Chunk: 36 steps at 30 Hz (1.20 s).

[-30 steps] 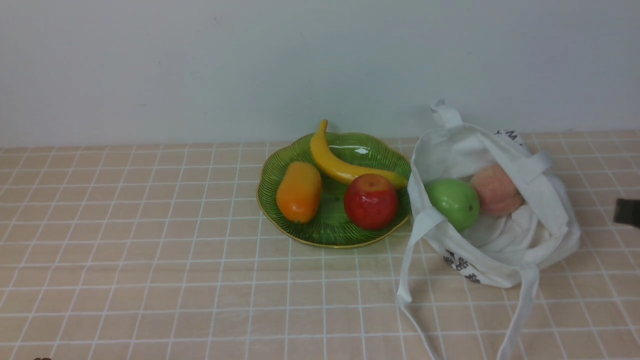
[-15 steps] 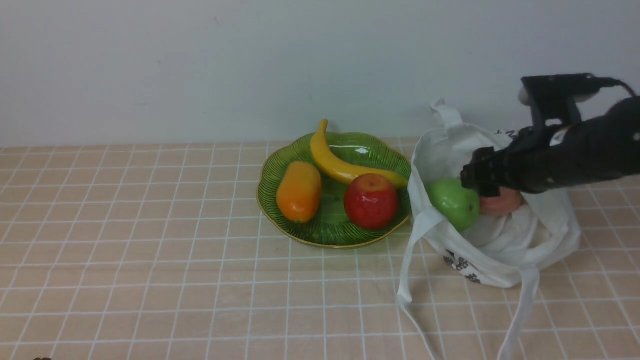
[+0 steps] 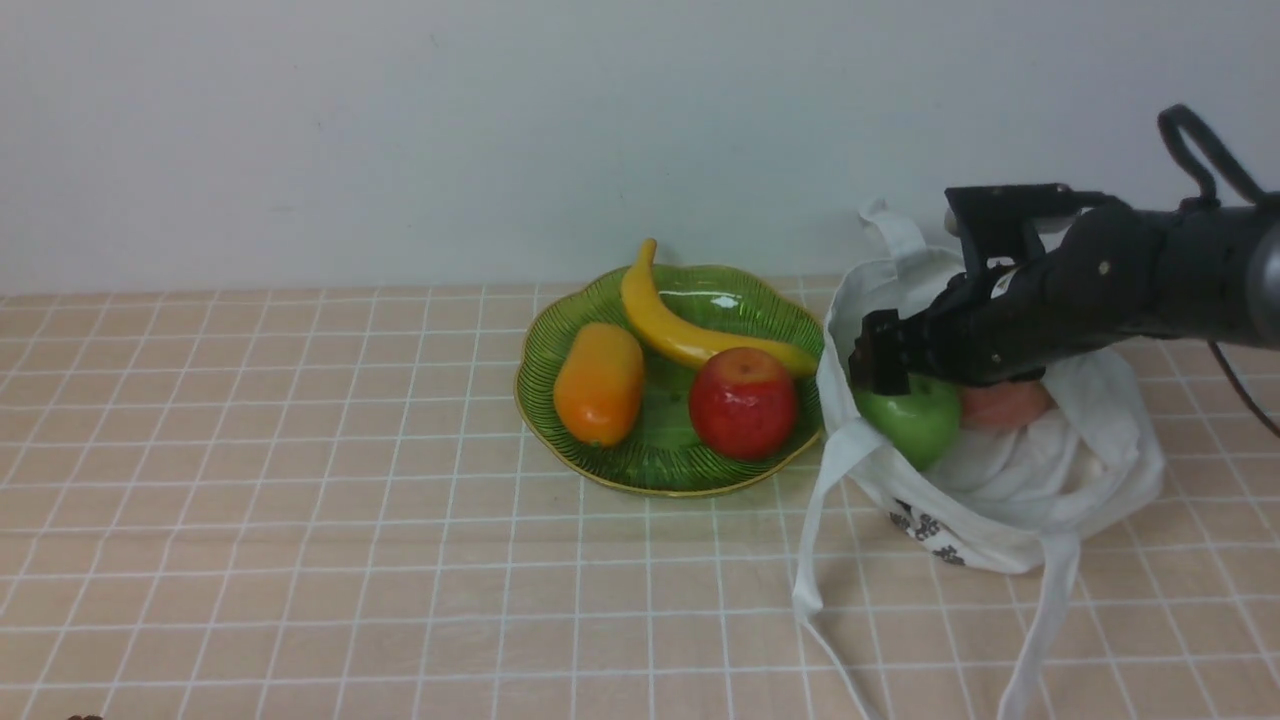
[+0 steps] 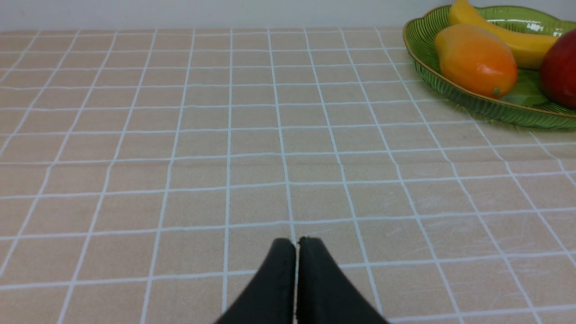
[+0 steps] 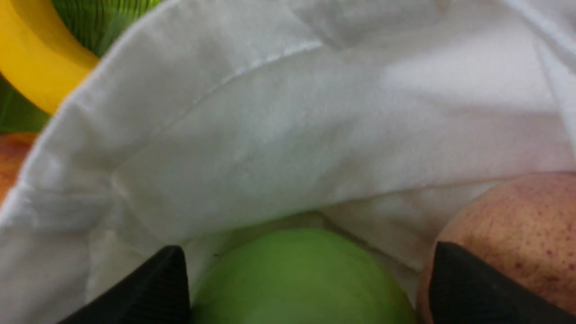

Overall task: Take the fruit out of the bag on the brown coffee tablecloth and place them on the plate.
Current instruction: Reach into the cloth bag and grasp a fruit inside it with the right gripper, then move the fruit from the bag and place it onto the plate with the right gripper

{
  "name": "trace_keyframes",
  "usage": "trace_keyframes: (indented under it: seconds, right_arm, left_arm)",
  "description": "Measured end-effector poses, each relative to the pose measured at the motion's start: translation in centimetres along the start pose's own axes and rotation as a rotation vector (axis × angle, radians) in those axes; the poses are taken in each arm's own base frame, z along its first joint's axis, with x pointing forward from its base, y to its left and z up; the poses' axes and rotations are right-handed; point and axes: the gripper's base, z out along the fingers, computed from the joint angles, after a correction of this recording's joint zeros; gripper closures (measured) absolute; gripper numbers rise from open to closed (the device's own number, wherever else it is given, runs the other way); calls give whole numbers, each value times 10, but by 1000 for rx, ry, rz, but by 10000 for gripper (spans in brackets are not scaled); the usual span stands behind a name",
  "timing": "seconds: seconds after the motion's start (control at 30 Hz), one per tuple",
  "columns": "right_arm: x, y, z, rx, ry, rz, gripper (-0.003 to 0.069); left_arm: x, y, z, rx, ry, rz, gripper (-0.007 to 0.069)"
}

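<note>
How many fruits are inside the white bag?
2. The green apple sits at the bag's mouth, on the plate side, between the fingers of the open right tool. The peach lies beside it, partly behind the arm. More could hide deeper inside.

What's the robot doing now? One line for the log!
right gripper: open, straddling green apple in bag | left gripper: shut, over tablecloth | peach: in bag | plate: neither placed yet
</note>
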Motion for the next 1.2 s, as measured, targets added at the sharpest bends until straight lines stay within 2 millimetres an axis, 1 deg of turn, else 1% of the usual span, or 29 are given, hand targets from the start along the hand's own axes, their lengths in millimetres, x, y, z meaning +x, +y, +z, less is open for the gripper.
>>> trace_keyframes:
  seconds: [0.27,0.67,0.8,0.83,0.87,0.9,0.93,0.97,1.0,1.03,1.07,1.13,1.17,1.2]
  right_arm:
    - [3,0,1,-6,24,8,80]
    - [3,1,0,-7,29,8,83]
    - [-1,2,-12,-15,39,1,87]
    - [-6,4,-23,-22,39,-7,87]
    - [-9,5,-31,-26,37,-11,87]
    - [-16,7,-44,-32,26,-18,87]
    - [-16,7,-46,-33,28,-19,87]
    - [-21,9,-58,-36,20,-29,87]
    - [-27,11,-75,-40,10,-43,89]
    - [-30,12,-86,-42,11,-53,89]
    - [-34,14,-106,-42,2,-71,89]
    - [-36,15,-123,-40,0,-87,89]
    - [-37,16,-136,-37,-16,-97,89]
    - [-38,16,-145,-37,-24,-98,90]
  left_arm:
    - [0,0,0,0,0,0,633]
    - [0,0,0,0,0,0,633]
    - [0,0,0,0,0,0,633]
    - [0,0,0,0,0,0,633]
    - [0,0,0,0,0,0,633]
    - [0,0,0,0,0,0,633]
    - [0,0,0,0,0,0,633]
    - [0,0,0,0,0,0,633]
    - [0,0,0,0,0,0,633]
    - [0,0,0,0,0,0,633]
    - [0,0,0,0,0,0,633]
    - [0,0,0,0,0,0,633]
    - [0,0,0,0,0,0,633]
    - [0,0,0,0,0,0,633]
